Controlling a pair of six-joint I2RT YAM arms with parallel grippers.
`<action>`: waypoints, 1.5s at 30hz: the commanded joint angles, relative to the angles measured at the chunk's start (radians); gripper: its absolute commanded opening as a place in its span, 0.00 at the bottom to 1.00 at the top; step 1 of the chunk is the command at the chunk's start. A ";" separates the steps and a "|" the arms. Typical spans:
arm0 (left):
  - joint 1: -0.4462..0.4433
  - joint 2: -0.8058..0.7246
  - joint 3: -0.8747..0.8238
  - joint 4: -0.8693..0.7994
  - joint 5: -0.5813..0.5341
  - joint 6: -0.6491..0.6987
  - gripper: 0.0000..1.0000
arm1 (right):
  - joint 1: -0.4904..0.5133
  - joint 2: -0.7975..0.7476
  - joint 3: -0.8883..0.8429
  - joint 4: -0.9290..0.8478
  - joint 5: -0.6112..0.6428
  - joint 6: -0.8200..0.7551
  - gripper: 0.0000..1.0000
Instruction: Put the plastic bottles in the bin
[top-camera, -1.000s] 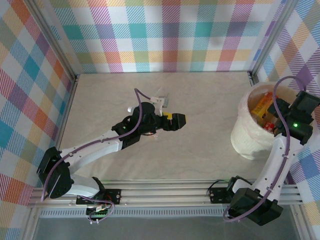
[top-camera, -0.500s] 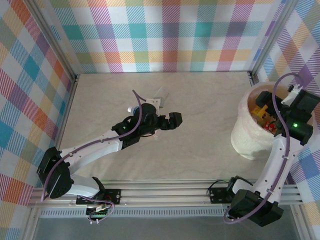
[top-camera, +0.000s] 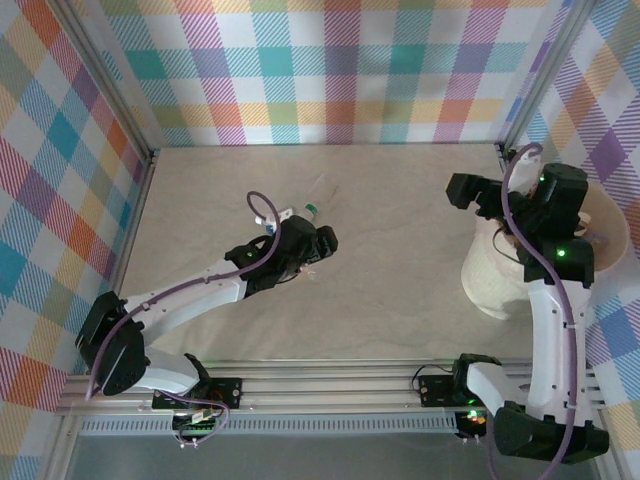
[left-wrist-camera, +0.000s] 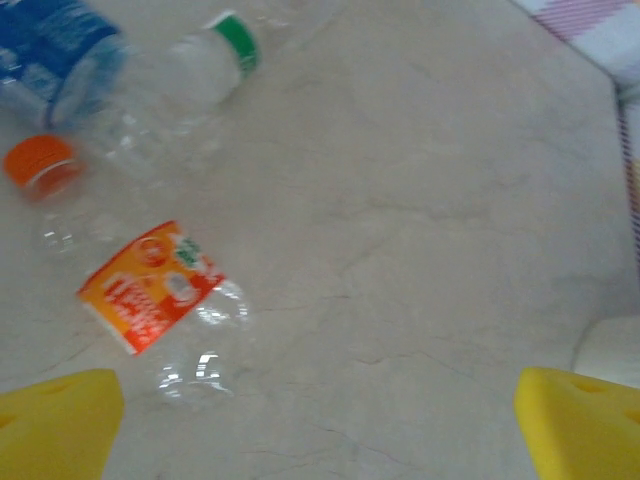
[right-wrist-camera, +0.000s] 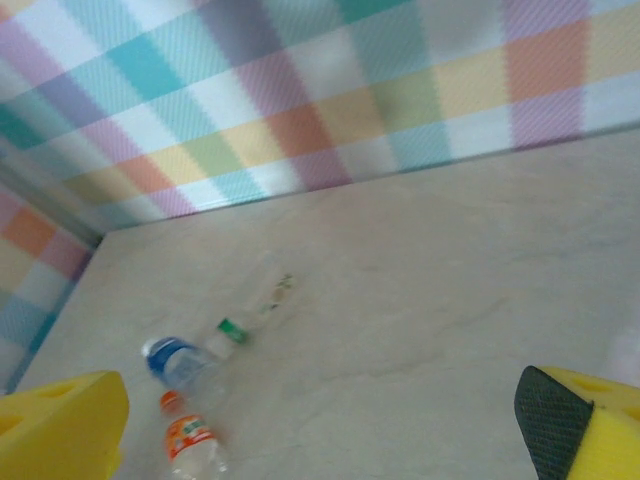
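Mid-way across the pale marbled table (top-camera: 400, 300), left gripper (top-camera: 318, 242) hangs low, yellow-padded jaws spread wide, nothing between them. Just beyond it, lying flat: clear crushed plastic bottle with orange label and orange cap (left-wrist-camera: 150, 290), then blue-labelled bottle (left-wrist-camera: 50, 45) and clear green-capped bottle (left-wrist-camera: 205, 65), close together. Right side, large round translucent white bin (top-camera: 490, 275). Right gripper (top-camera: 463, 190) is raised by its far-left edge, jaws wide, empty.

Right fingers (right-wrist-camera: 60, 425) now outside bin (top-camera: 490, 285)
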 joint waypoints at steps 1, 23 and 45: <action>0.053 0.028 -0.037 -0.058 -0.013 -0.119 1.00 | 0.068 -0.023 -0.026 0.102 -0.051 0.022 1.00; 0.234 0.261 -0.087 0.182 0.187 -0.229 0.78 | 0.477 0.106 -0.128 0.170 0.072 -0.036 1.00; 0.233 0.373 -0.114 0.284 0.239 -0.200 0.48 | 0.482 0.084 -0.132 0.156 0.109 -0.049 1.00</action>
